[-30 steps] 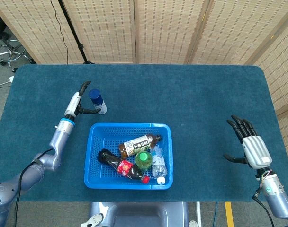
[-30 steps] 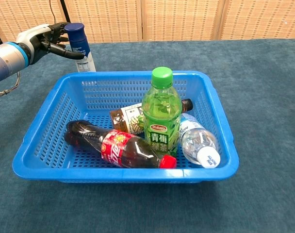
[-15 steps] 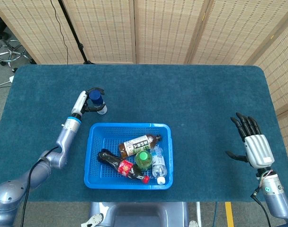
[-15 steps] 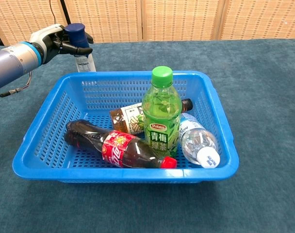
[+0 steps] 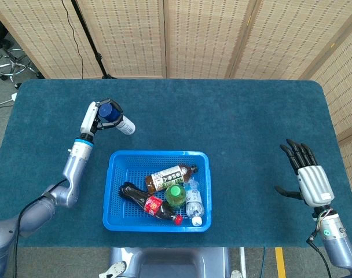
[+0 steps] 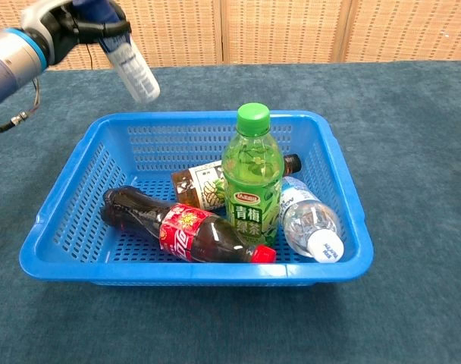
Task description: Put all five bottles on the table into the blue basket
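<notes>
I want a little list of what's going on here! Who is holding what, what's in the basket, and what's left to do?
left hand: grips the blue-capped bottle near its cap, lifted off the table and tilted
right hand: holds nothing, fingers spread, far from the basket
blue basket: holds four bottles
green tea bottle: upright in the basket
cola bottle: lying down
brown tea bottle: lying down
clear water bottle: lying down
left to do: blue-capped bottle not yet in the basket

Glossy perforated plastic basket (image 6: 71, 189), matt carpet-like table (image 5: 251, 116)
</notes>
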{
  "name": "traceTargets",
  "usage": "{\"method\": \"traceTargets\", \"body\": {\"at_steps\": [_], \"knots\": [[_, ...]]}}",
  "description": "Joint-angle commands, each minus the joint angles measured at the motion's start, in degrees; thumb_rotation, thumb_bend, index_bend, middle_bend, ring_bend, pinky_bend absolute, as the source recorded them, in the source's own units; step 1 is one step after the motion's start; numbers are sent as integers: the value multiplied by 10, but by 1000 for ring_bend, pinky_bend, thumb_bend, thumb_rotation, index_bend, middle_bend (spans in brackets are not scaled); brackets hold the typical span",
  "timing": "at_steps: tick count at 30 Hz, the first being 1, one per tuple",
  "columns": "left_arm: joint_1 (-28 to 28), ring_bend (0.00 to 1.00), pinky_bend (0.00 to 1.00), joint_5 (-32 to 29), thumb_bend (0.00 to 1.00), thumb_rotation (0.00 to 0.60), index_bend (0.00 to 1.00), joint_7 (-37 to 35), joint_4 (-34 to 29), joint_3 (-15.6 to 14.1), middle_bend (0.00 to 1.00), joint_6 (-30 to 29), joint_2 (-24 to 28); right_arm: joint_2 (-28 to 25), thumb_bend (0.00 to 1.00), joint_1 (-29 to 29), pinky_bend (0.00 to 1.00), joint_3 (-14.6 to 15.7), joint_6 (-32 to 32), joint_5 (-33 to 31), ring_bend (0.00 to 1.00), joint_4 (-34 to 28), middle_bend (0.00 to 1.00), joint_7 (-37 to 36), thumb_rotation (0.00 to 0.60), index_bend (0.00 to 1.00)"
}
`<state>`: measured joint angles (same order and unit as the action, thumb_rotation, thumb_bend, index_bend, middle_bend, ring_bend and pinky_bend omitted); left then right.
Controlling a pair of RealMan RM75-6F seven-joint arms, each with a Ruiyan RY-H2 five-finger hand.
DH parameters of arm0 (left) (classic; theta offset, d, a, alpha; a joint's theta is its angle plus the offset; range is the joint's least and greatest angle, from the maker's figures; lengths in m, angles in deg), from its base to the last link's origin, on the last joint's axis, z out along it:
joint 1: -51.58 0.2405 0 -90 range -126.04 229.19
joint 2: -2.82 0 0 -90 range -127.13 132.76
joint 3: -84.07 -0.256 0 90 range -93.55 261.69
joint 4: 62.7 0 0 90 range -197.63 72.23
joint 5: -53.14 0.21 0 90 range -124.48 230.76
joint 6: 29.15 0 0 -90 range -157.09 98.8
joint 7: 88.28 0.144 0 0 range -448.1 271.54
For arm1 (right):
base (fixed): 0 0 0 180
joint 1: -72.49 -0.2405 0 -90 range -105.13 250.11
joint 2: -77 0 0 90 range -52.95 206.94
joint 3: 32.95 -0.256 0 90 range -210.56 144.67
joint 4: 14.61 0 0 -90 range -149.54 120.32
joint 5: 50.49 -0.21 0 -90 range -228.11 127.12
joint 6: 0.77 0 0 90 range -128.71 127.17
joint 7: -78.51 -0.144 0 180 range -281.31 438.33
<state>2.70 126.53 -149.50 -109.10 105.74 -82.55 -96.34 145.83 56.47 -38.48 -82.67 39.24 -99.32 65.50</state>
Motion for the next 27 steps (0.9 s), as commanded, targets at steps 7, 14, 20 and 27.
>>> {"method": "traceTargets", "body": {"at_steps": [7, 14, 20, 27], "knots": [[75, 467, 475, 104, 452, 600, 740, 61, -390, -25, 542, -97, 228, -3, 0, 2, 0, 2, -5, 6, 0, -9, 0, 2, 600, 4], [83, 465, 475, 172, 446, 600, 733, 92, -529, -67, 542, -90, 307, -7, 0, 4, 0, 0, -10, 6, 0, -13, 0, -2, 600, 4], [86, 460, 475, 162, 446, 600, 733, 180, -553, -100, 542, -73, 287, -11, 0, 6, 0, -2, -11, 3, 0, -13, 0, -9, 600, 4], [94, 459, 475, 93, 445, 600, 733, 312, -496, -106, 542, -85, 198, -15, 0, 7, 0, -2, -11, 2, 0, -14, 0, -19, 600, 3]]}}
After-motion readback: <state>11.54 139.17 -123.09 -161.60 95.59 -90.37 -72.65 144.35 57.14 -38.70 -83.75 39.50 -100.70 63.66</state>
